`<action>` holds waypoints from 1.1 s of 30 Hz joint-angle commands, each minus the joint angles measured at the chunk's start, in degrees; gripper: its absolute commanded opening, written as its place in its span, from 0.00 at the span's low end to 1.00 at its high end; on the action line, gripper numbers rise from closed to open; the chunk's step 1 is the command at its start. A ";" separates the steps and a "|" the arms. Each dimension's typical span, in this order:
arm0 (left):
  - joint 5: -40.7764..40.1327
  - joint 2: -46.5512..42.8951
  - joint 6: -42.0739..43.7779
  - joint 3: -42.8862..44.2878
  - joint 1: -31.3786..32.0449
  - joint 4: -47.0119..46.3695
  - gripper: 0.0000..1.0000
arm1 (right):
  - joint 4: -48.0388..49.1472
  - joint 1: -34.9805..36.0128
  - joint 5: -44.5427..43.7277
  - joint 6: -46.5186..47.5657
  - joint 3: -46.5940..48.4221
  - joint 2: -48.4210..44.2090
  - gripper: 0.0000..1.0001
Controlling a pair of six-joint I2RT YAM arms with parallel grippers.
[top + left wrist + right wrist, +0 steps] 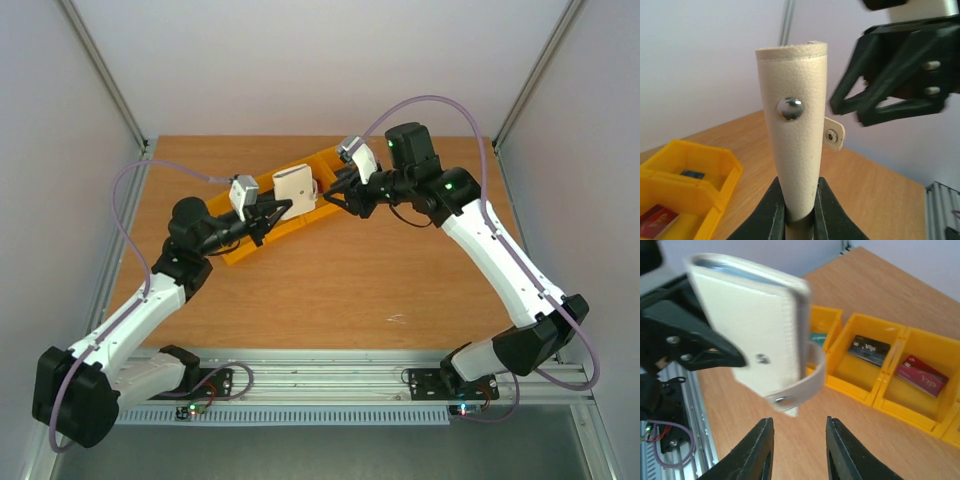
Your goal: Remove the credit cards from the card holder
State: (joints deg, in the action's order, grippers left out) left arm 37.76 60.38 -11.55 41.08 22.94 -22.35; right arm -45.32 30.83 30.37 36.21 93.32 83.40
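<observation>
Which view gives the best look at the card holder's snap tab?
Right wrist: the card holder looms large, its snap tab hanging unfastened, slightly blurred. Left wrist shows the holder edge-on in the left end effector, the tab poking out small. From the top external camera the tab is too small to make out.

The card holder [747,325] looks blurred, hiding most of the teal card [816,338].
</observation>
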 commanded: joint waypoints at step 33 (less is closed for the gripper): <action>14.17 -0.77 2.42 6.73 1.29 1.18 0.00 | -10.71 -4.20 18.62 5.45 6.62 3.49 0.51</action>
State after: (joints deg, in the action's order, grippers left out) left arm 48.03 60.88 -9.76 46.54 23.92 -16.08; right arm -51.27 26.72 45.10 37.34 97.84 86.48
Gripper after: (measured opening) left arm 0.099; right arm 0.530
